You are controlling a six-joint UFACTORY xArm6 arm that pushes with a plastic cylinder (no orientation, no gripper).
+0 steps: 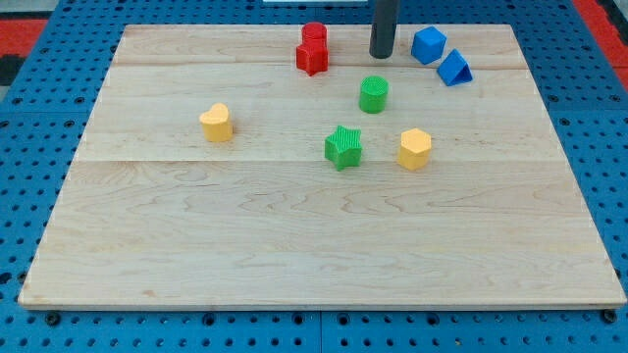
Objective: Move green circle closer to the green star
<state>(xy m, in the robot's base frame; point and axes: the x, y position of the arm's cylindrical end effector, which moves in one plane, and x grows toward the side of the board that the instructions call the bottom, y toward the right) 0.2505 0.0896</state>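
Observation:
The green circle (373, 94) stands on the wooden board (294, 235), right of centre in the upper half. The green star (343, 147) lies below it and slightly to the left, with a small gap between them. My tip (381, 55) is the lower end of the dark rod coming down from the view's top. It sits just above the green circle, apart from it, between the red blocks and the blue blocks.
Two red blocks (313, 48) sit together left of my tip. A blue block (429, 45) and a blue triangle (453, 68) sit to its right. A yellow hexagon (415, 149) lies right of the star. A yellow heart-like block (217, 123) lies at the left.

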